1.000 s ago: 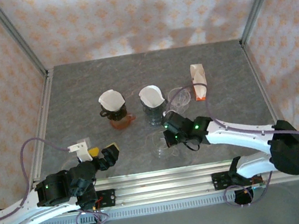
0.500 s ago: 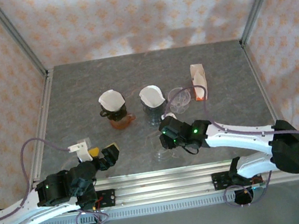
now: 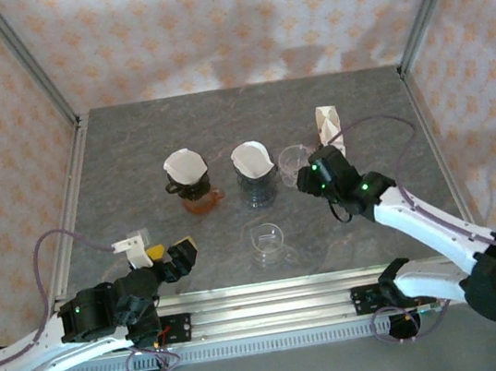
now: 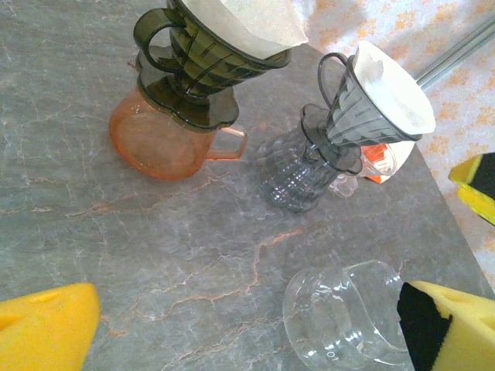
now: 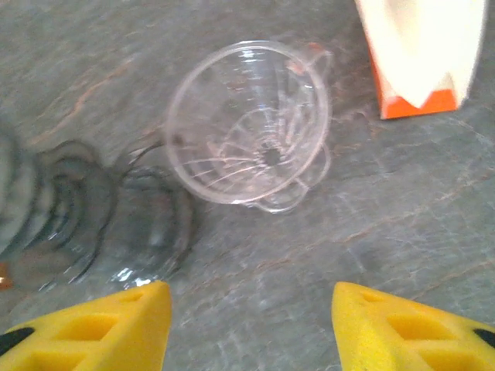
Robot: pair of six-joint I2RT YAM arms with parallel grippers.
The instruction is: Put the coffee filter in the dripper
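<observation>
Right wrist view: on the worktop [image 5: 325, 247], the filter pack [image 5: 421, 46] lies ahead and to the right of your right gripper [image 5: 251, 328], just beside the empty clear dripper [image 5: 251, 124] dead ahead. That gripper stands partly open with nothing in it. It is the nearer one, because the left gripper [image 3: 170, 250], wide open and also empty, sits well apart from both.

The left arm [image 3: 64, 329] is laid low along the near edge of the counter [image 3: 130, 147], forearm angled forward and rightward. The left pincer [image 3: 170, 251] is held fully spread, nothing between its yellow fingers [image 4: 46, 332]. The right arm [image 3: 421, 220] is extended forward and leftward. The right pincer [image 5: 247, 332] is pointed downward, jaws parted and empty.
</observation>
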